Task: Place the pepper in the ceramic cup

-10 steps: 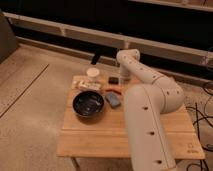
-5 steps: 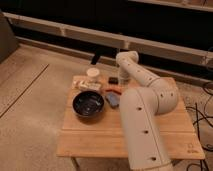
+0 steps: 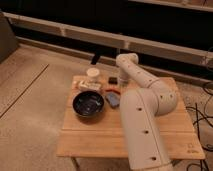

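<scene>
The pepper (image 3: 112, 90) is a small red-orange sliver lying on the wooden table (image 3: 165, 130), just behind the blue-grey block (image 3: 113, 99). The ceramic cup (image 3: 92, 73) is small, white and upright at the table's far edge, left of the pepper. My white arm reaches from the front right over the table and bends down at the far side. The gripper (image 3: 121, 84) hangs at its end, close to the right of the pepper and right of the cup. The arm hides most of it.
A wide dark bowl (image 3: 89, 104) stands left of the block. A pale flat rectangular item (image 3: 89, 86) lies between bowl and cup. A small dark object (image 3: 113, 79) sits by the far edge. Dark cables (image 3: 202, 122) lie on the floor to the right.
The arm's wrist has come down slightly toward the table near the pepper. The objects on the table have not moved.
</scene>
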You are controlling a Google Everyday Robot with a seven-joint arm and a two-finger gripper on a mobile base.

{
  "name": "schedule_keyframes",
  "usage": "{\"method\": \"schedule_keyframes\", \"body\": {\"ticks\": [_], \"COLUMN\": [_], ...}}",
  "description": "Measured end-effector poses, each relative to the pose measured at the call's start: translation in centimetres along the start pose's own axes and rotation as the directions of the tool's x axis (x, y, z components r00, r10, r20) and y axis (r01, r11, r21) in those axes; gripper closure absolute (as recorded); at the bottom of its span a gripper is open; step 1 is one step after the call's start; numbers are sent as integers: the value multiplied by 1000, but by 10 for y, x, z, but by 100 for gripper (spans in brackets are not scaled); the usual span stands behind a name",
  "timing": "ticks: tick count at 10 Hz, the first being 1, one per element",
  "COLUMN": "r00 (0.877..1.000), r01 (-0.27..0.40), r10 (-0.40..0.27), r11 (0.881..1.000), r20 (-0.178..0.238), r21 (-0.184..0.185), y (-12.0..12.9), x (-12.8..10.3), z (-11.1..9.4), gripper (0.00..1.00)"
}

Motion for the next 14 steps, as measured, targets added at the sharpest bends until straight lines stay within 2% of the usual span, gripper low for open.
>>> {"method": "schedule_keyframes", "body": {"ticks": [3,4,6,7,8,9,10,11,12,14], "r00": [1000,1000,997,994,990,987,979,976,971,958], "r01": [-15,-19,-52,-63,-56,-41,6,37,91,198], "r10": [15,19,55,73,79,76,57,41,8,-69], "r11": [1000,1000,997,991,981,971,951,936,910,862], "r20": [7,-6,-49,-84,-118,-143,-194,-214,-238,-280], "r21": [-4,1,55,115,186,235,310,350,403,467], "y": [5,5,-7,-19,-33,-41,-53,-60,-67,-73], "x": [12,17,30,37,39,38,32,23,10,-19], "z": [-1,-4,-29,-57,-93,-121,-166,-190,-223,-266], "gripper": [98,100,100,100,100,100,100,100,100,100]}}
